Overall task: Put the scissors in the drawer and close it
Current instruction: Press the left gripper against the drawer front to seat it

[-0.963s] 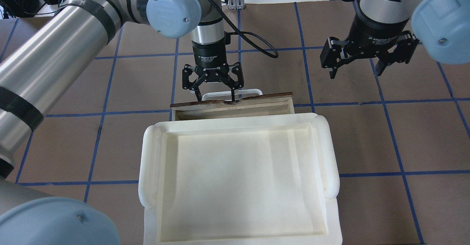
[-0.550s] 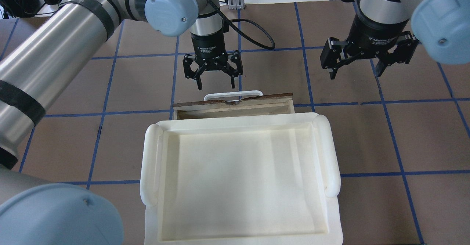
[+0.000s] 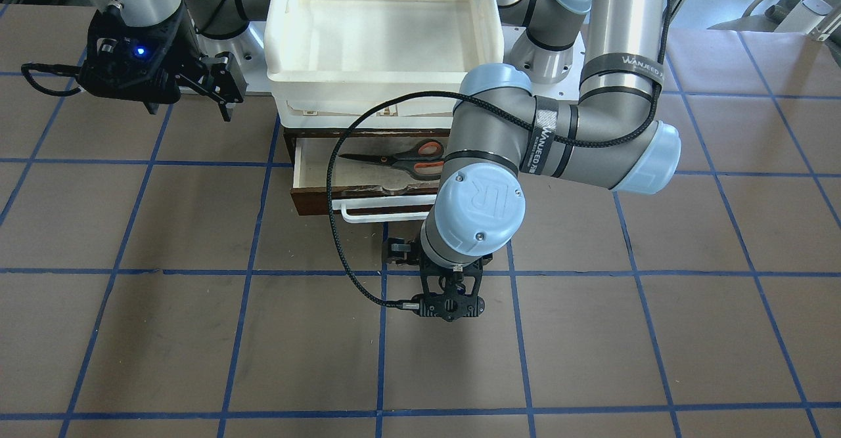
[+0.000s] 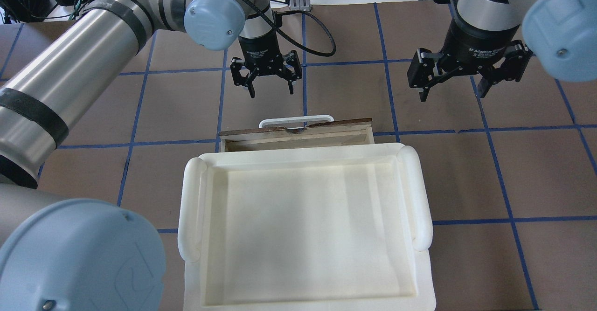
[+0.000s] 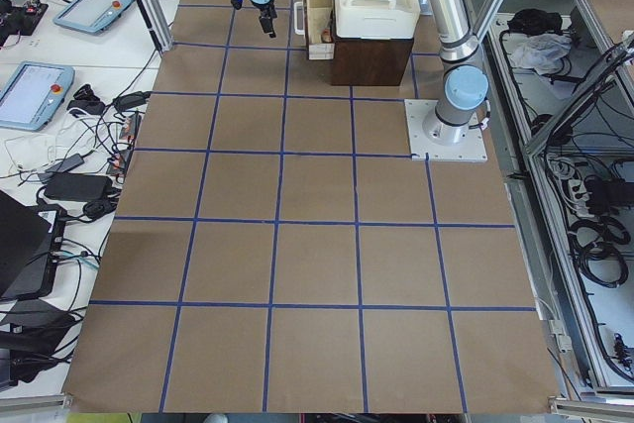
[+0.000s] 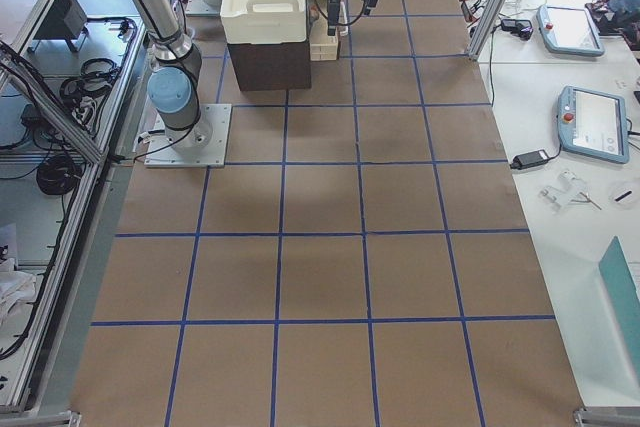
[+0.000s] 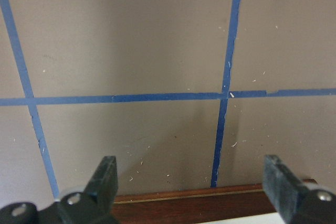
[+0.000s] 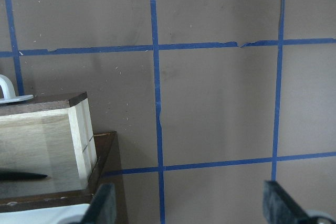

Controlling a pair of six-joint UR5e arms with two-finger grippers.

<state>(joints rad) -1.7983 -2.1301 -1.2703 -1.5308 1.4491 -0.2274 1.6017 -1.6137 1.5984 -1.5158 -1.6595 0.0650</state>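
The scissors [image 3: 394, 159] lie flat inside the drawer [image 3: 315, 198], blades toward the front view's left, orange-lined handles partly under my left arm. The drawer [image 4: 345, 125] stands partly open, its white bar handle [image 4: 296, 118] facing away from me. My left gripper [image 4: 271, 91] is open and empty, hovering over the table a little beyond the handle; in its wrist view [image 7: 191, 187] only the drawer's front edge [image 7: 210, 203] shows. My right gripper [image 4: 452, 94] is open and empty, off to the drawer's right. Its wrist view shows the drawer corner [image 8: 52, 129] and a blade tip [image 8: 21, 174].
A cream-white plastic tray [image 4: 191, 208] sits on top of the dark cabinet, above the drawer, and also shows in the front view [image 3: 381, 70]. The table is brown with blue tape grid lines. A black cable [image 3: 338, 228] loops from my left wrist past the drawer front.
My left gripper has drawn back from the drawer's front edge and handle, moving away across the table, still open. The drawer and my right arm have not visibly moved.
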